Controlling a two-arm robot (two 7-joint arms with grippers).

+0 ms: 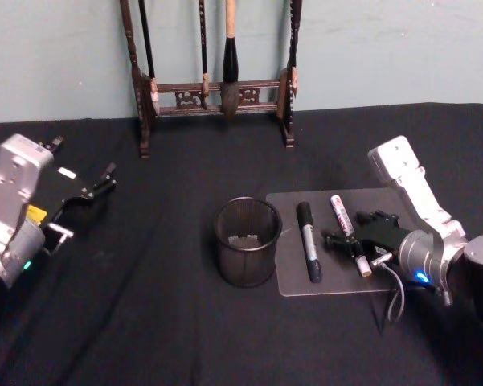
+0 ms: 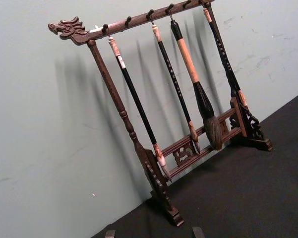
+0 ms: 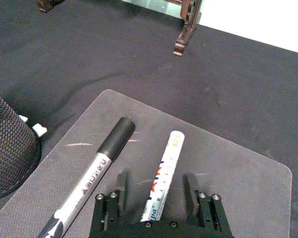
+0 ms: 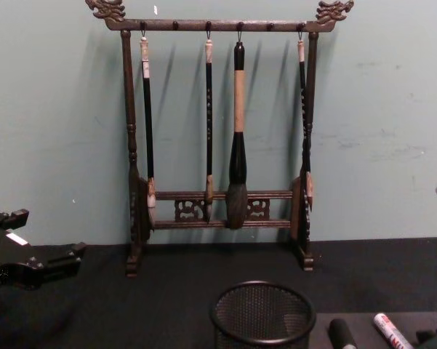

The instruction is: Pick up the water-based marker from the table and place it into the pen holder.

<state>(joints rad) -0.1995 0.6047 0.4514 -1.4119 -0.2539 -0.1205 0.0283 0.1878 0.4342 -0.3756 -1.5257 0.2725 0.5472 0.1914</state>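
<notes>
**Kid:** Where is the white marker (image 1: pixel 340 211)?

**Friend:** It lies flat on a clear mat (image 1: pixel 297 283). The mat is on the black worktop (image 1: pixel 161 322), in the lower right of the head view.

**Kid:** Is the right gripper (image 1: pixel 349 235) close to it?

**Friend:** Very close. It is down low over the mat, right at the marker. In the right wrist view its two fingers (image 3: pixel 120 186) are apart. The marker lies in the gap between them and points the same way they do. One finger is on each side, with a little room left, so nothing is squeezing it.

**Kid:** What else is on the mat?

**Friend:** A black-capped marker (image 1: pixel 309 241). It lies just beside the white one, on the side nearer the cup and outside the fingers.

**Kid:** And the pen holder (image 1: pixel 247 241)?

**Friend:** That is the round black mesh cup. It stands upright near the middle of the head view, just left of the mat.

**Kid:** What about the left gripper (image 1: pixel 96 186)?

**Friend:** It is far off at the left side of the head view, up above the worktop. Its fingers are apart too, and it holds nothing. A brush rack (image 4: pixel 269 195) stands at the back by the wall.
</notes>
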